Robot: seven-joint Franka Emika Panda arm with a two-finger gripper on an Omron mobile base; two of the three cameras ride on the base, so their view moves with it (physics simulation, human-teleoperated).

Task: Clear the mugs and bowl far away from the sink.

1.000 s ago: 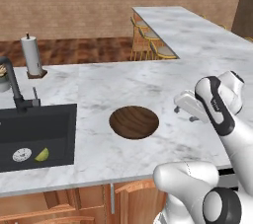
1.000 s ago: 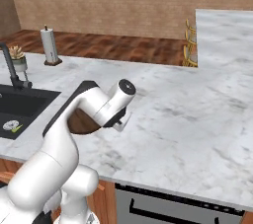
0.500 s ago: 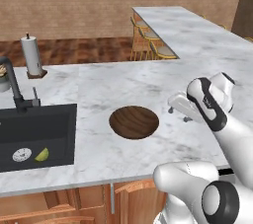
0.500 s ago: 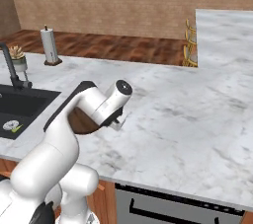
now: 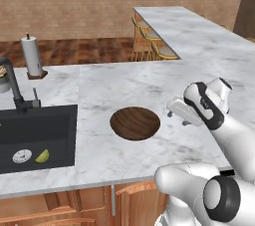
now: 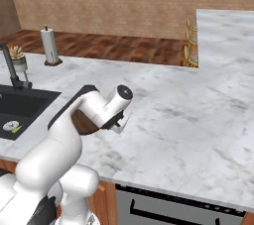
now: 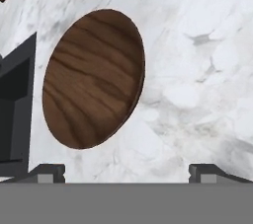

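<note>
The dark brown wood-grain bowl (image 5: 135, 123) rests on the marble counter, right of the black sink (image 5: 35, 135). My gripper (image 5: 177, 119) hovers just right of the bowl, a little above the counter, open with nothing between its fingers. In the hand view the bowl (image 7: 94, 77) lies ahead and to the left, and the gripper (image 7: 127, 171) has its fingertips (image 7: 47, 171) spread wide. From the right base view the arm covers most of the bowl (image 6: 84, 124), with the gripper (image 6: 116, 122) beside it. A small bright green lime wedge (image 5: 42, 156) lies in the basin next to the silver drain (image 5: 22, 156).
A tall black faucet (image 5: 15, 88) stands behind the sink, and a paper towel roll (image 5: 32, 56) stands at the counter's back edge. A small potted plant (image 6: 18, 58) sits by the faucet. Broad marble counter (image 6: 198, 115) stretches to the right. Yellow stools (image 5: 149, 41) stand beyond it.
The hand has drifted left and slightly down, closer to the bowl. The jaws have stayed wide apart. The bowl has not moved.
</note>
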